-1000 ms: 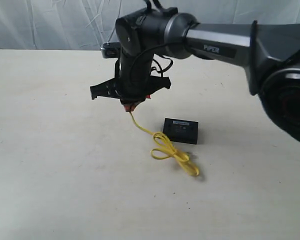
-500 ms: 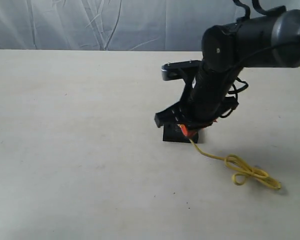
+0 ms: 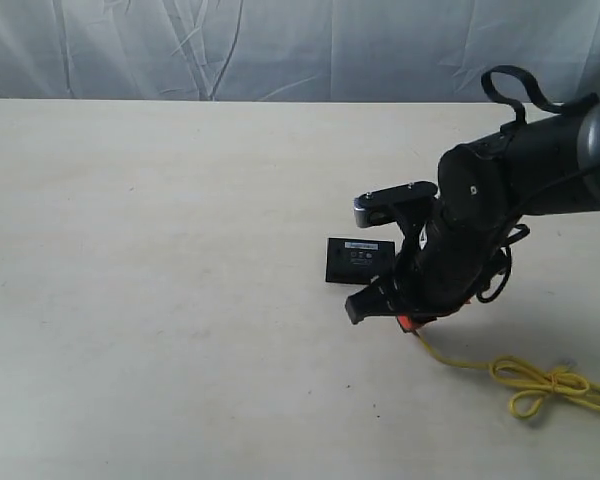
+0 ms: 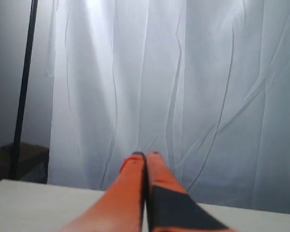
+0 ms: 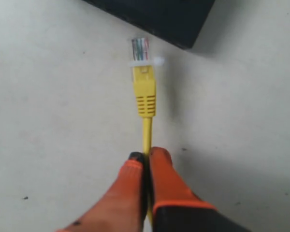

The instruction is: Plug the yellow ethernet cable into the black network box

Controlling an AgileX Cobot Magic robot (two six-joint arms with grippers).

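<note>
My right gripper (image 5: 146, 154) is shut on the yellow ethernet cable (image 5: 147, 133), pinching the cord just behind its plug. The clear plug (image 5: 140, 50) points at the edge of the black network box (image 5: 159, 17), a short gap away. In the exterior view the right gripper (image 3: 408, 322) hangs low over the table, just in front and to the right of the black network box (image 3: 359, 260). The yellow ethernet cable (image 3: 540, 382) trails right to its knotted loop. My left gripper (image 4: 146, 155) is shut with nothing in it, facing a white curtain.
The pale table (image 3: 160, 300) carries only the box and the cable. A white curtain (image 3: 230, 50) hangs behind its far edge. The right arm's dark body (image 3: 500, 200) reaches in from the right side.
The right arm swung from the left of the box over to its right side and came down lower, dragging the cable and its loop to the right. The box stayed put.
</note>
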